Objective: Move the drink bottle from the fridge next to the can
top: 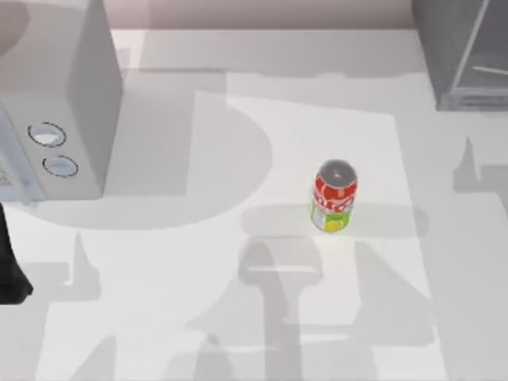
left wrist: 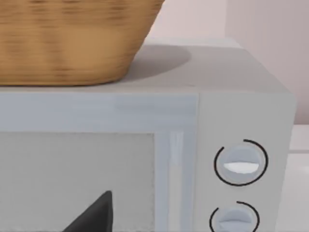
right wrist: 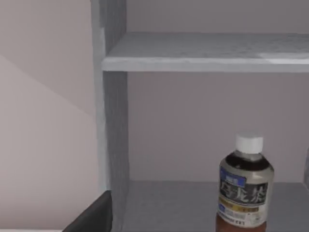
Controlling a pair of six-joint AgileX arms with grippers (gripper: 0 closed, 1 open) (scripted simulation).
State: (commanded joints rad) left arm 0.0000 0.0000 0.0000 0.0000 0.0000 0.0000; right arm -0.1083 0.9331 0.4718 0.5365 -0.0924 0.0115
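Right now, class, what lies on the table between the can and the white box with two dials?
Nothing: in the top view the table between the can and the white box is bare, only shadows.

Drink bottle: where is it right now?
In the right wrist view, the drink bottle stands upright inside the fridge, on its floor below a shelf.

The fridge [right wrist: 113,121] stands open toward the camera, its grey side wall upright and a pale shelf [right wrist: 207,53] running across its upper part. The drink bottle [right wrist: 244,186] stands upright on the fridge's floor, under that shelf and well away from the side wall, with a white cap, dark label and brown liquid. A dark finger tip [right wrist: 91,217] shows just outside the side wall, low down.
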